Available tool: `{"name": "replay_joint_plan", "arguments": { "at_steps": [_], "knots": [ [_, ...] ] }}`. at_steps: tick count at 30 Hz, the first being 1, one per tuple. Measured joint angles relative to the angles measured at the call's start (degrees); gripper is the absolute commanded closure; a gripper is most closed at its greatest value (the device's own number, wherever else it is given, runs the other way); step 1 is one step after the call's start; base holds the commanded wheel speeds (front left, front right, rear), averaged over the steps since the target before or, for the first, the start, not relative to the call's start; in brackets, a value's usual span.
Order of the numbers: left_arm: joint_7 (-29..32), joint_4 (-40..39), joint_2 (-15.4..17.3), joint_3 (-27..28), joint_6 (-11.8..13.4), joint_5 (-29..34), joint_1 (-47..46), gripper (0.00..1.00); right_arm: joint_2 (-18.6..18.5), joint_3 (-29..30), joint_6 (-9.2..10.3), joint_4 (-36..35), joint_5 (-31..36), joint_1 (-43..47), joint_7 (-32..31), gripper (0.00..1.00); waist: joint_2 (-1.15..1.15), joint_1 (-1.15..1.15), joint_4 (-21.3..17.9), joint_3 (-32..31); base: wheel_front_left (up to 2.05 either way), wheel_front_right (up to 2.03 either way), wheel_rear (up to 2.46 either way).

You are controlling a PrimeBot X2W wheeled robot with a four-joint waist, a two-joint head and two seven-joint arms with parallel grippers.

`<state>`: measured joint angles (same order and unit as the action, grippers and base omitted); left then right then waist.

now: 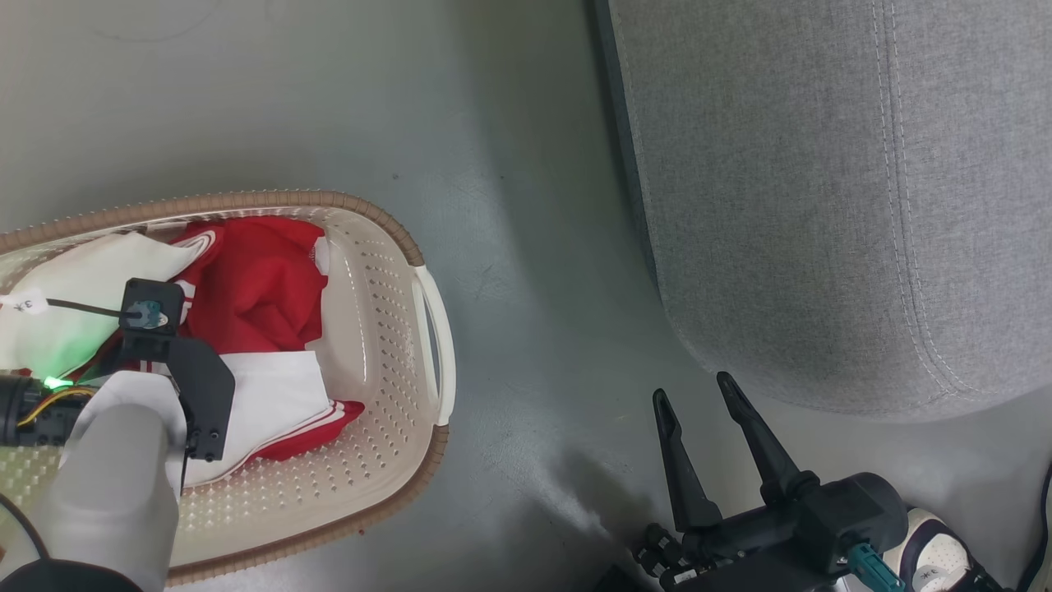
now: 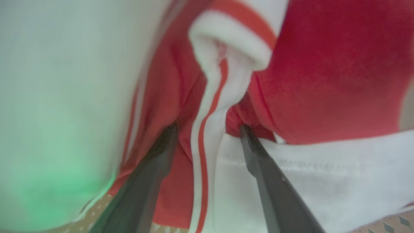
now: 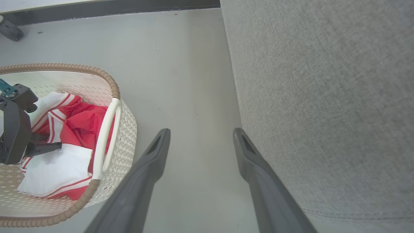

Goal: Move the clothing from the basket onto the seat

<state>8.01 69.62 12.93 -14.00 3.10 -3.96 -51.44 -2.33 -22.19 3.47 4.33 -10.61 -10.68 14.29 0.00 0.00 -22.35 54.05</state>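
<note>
The left jaws are opened wide, and their fingers (image 2: pixel 147 174) are pushed down into the clothing (image 2: pixel 323 64) that is lying in the basket (image 1: pixel 386 279). Between the two fingers a white fold with a red stripe is seen, but it is not pinched. The tips are touching red fabric on both sides of this fold, and a white panel is lying just beside one finger.

The right jaws are also spread wide, and nothing is held in them. Their fingers (image 3: pixel 142 174) are seen above the floor (image 1: pixel 534 247), between the basket and the seat (image 1: pixel 822 205). They are near to the rounded corner of the seat and well apart from the basket.

The clothing is found inside the basket, toward its right end, as a crumpled red heap with white panels on the near side. A pale cloth (image 1: pixel 74 288) is placed left of it in the same basket. The basket is standing on the floor, left of the seat.
</note>
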Motion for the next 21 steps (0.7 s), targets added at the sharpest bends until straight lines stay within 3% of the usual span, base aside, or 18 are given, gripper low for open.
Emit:
{"name": "replay_joint_plan", "arguments": {
  "at_steps": [3, 4, 5, 21],
  "knots": [
    [0.9, 0.7, -0.4, 1.0, 0.0, -0.8, -0.2, 0.00, 0.0, -0.1, 0.13, -0.4, 0.1, 0.1, 0.0, 0.00, 0.00, 0.00, 0.1, 0.1, 0.00, 0.00, 0.00],
    [1.3, 1.0, -0.6, 1.5, 0.2, -1.6, -0.3, 0.45, 0.0, -0.1, 0.13, -0.5, 0.1, 0.1, 0.0, 0.00, 0.00, 0.00, 0.1, 0.2, 0.00, 0.00, 0.00],
    [1.5, 1.2, -0.8, 2.3, 0.5, -2.6, -0.4, 1.00, 0.0, 0.0, 0.13, -0.5, 0.1, 0.1, 0.0, 0.00, 0.00, 0.00, 0.2, 0.2, 0.00, 0.00, 0.00],
    [0.9, 2.5, 1.0, 3.7, -0.2, -3.9, 0.6, 1.00, 0.0, -2.4, 0.32, -0.4, -0.1, -3.4, 0.0, 0.00, 0.00, 0.00, -0.7, -1.3, 0.00, 0.00, 0.00]
  ]
}}
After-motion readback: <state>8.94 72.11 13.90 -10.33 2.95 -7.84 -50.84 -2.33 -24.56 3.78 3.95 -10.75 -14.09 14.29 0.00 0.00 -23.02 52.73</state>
